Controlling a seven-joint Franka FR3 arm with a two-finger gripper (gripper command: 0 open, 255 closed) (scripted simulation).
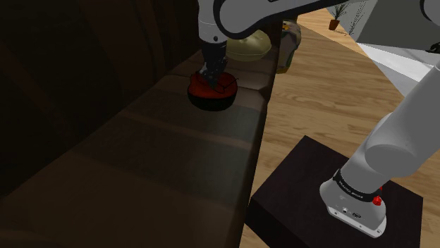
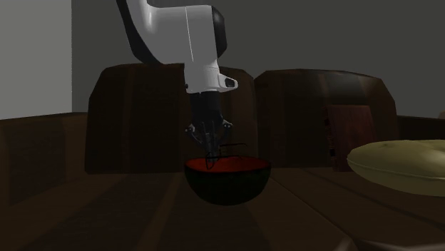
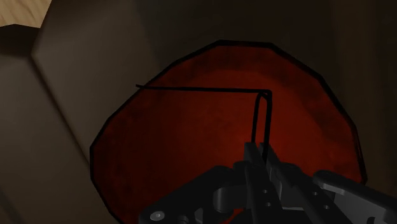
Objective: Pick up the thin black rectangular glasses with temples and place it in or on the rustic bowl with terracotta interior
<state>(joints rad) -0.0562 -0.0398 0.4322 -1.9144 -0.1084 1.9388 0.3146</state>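
Jaws clamped on thin black glasses (image 3: 210, 90), held just over dark bowl (image 2: 227, 182) w/ red interior.

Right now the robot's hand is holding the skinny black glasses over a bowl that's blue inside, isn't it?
Not quite. The bowl is red inside, not blue; the wrist view shows it. The rest is right: the gripper is holding the thin black glasses over that bowl.
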